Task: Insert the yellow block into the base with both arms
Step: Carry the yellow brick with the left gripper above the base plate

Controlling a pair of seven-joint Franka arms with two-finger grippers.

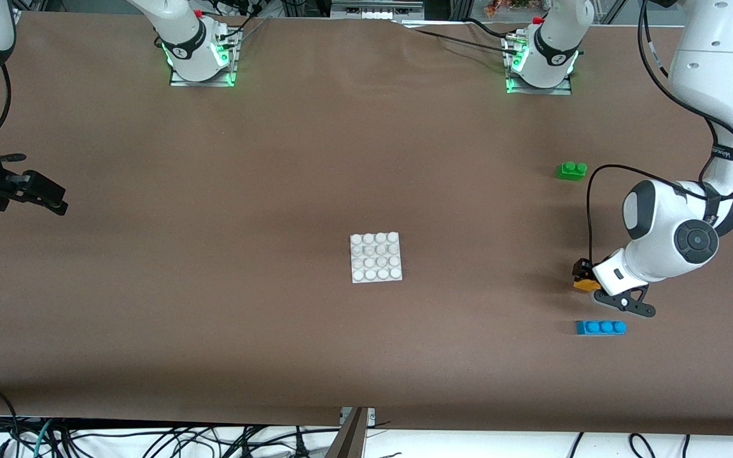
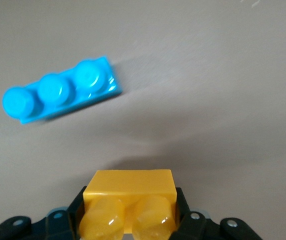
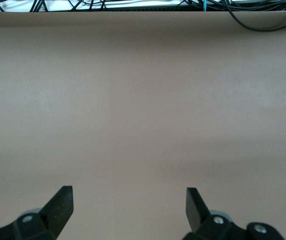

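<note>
Front view has my left gripper [image 1: 586, 280] clamped on the yellow block [image 1: 585, 284] at the base's [image 1: 376, 257] 3 o'clock, while my right gripper [image 1: 55, 202] waits, fingers apart.

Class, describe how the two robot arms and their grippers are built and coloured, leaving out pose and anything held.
Both arms are glossy white shells with black joint sections; the left arm carries a round dark-grey cap and loose black cables. Bases glow green, with red buttons. The left gripper and right gripper are black, with two fingers and silver screws.
</note>
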